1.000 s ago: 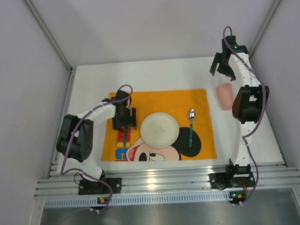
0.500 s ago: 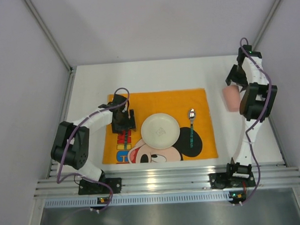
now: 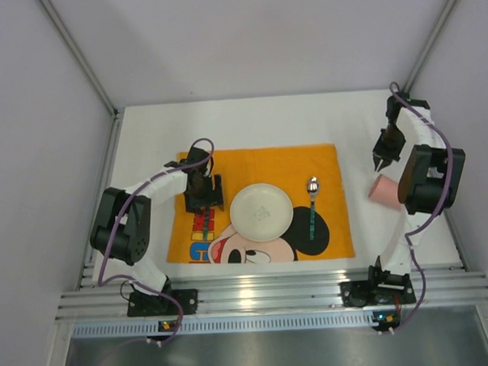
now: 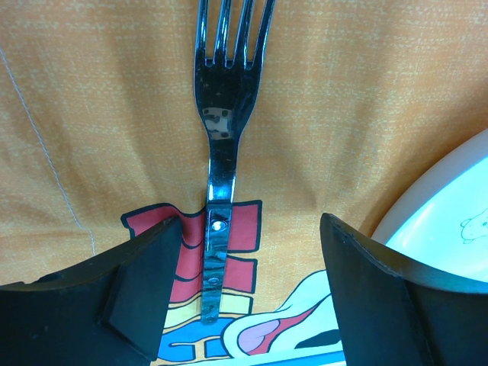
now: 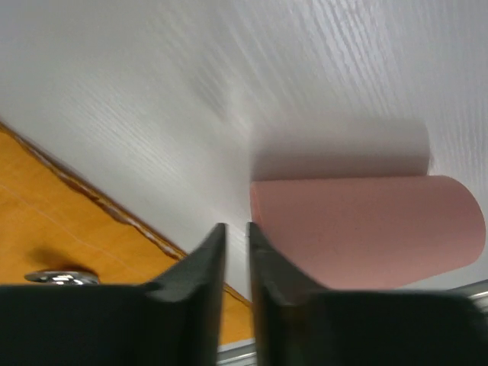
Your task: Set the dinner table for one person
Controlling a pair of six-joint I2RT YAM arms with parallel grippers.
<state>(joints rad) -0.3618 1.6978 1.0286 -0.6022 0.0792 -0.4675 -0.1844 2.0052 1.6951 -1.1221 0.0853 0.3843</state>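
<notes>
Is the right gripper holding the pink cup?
No: the right gripper is shut on nothing, and the pink cup lies on its side on the dinner table beside it.

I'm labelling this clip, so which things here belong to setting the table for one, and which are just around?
Part of the job: dinner table, orange mat, plate, fork, spoon, pink cup lying on its side beside the mat.
Just around: aluminium rail at the near edge, grey walls.
</notes>
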